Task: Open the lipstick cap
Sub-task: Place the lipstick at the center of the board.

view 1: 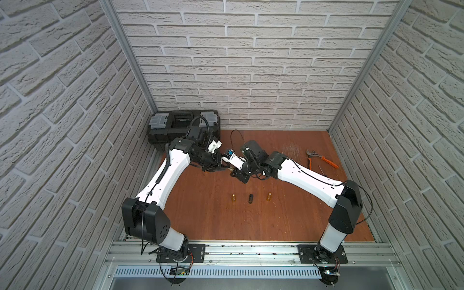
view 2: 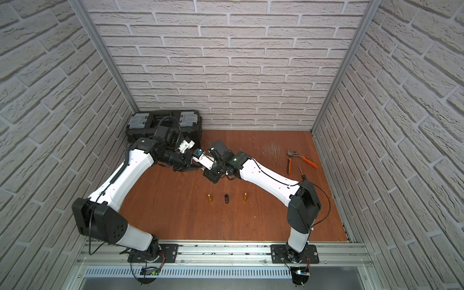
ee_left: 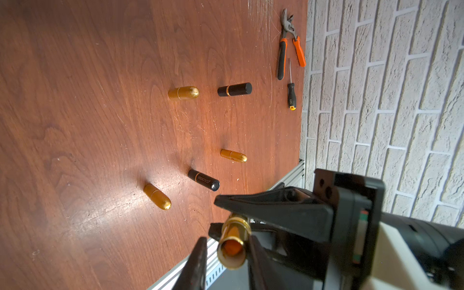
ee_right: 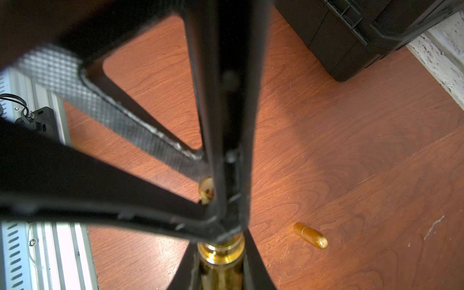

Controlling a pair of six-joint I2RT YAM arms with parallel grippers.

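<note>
Above the middle of the table my right gripper (ee_right: 221,241) is shut on the body of a gold lipstick (ee_right: 221,251). Its far end is a bare gold tube (ee_left: 232,241) with an orange stick inside, and no cap sits on it. My left gripper (ee_left: 227,238) faces the right one and straddles that tube with narrow jaws. One finger (ee_left: 256,261) touches the tube and a slit is left at the other finger (ee_left: 198,261). In both top views the two grippers (view 1: 227,169) (view 2: 200,167) meet tip to tip and hide the lipstick. I cannot tell where its cap is.
Several closed lipsticks stand on the wooden table: gold (view 1: 234,197), black (view 1: 250,198), gold (view 1: 269,196), and more in the left wrist view (ee_left: 183,93) (ee_left: 234,89). A black toolbox (view 1: 183,128) sits back left. Pliers (view 1: 322,159) and a screwdriver (ee_left: 291,96) lie by the right wall.
</note>
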